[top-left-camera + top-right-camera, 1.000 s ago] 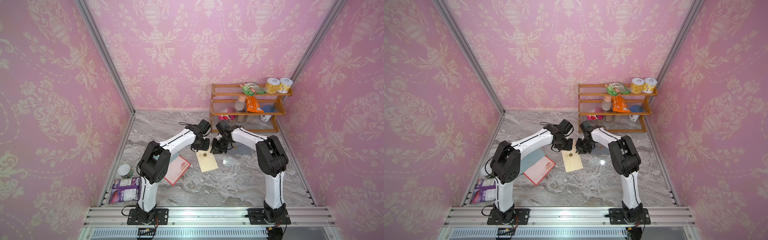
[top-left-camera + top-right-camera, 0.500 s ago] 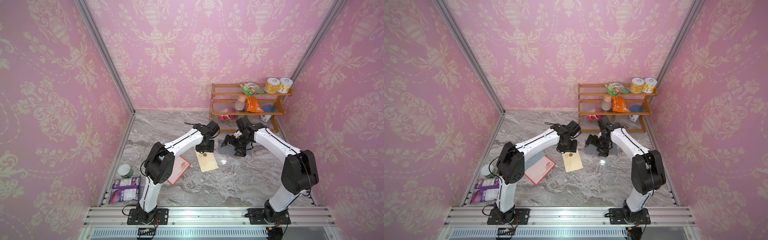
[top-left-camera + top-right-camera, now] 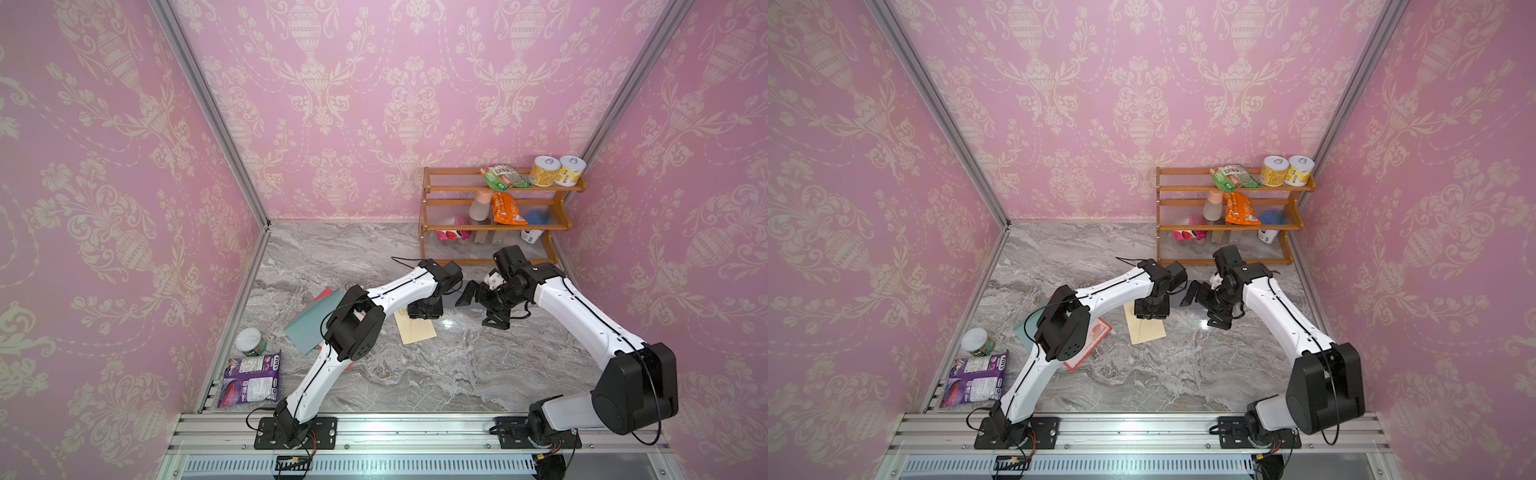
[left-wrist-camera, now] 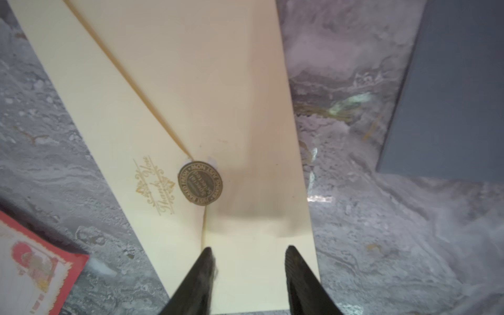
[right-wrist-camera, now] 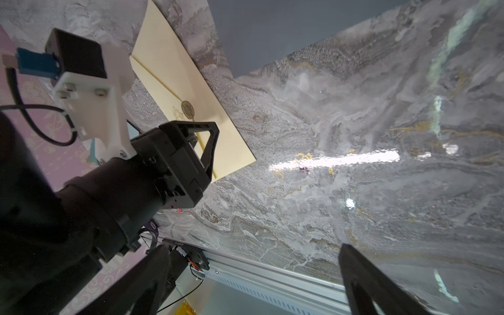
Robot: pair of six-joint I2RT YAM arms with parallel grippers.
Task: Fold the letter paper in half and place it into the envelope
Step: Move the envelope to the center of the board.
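1. My left pincer [image 4: 248, 251] stands part-spread and grips nothing. Its tips are still moving just above the near half of the cream envelope [image 4: 231, 81], not pinning it.
2. The flap lies down under a gold seal [image 4: 200, 183], so the envelope probably needs opening first.
3. The grey letter paper [image 5: 272, 32] lies flat just beside the envelope, not in it. I cannot tell whether it is folded.
4. My right pincer [image 5: 253, 248] is spread wide and empty, hovering near the paper.
5. My left wrist bends steeply down; my right arm reaches across, wrist turned toward the left arm.

Right jaws wider, farther from envelope [image 3: 417, 330]
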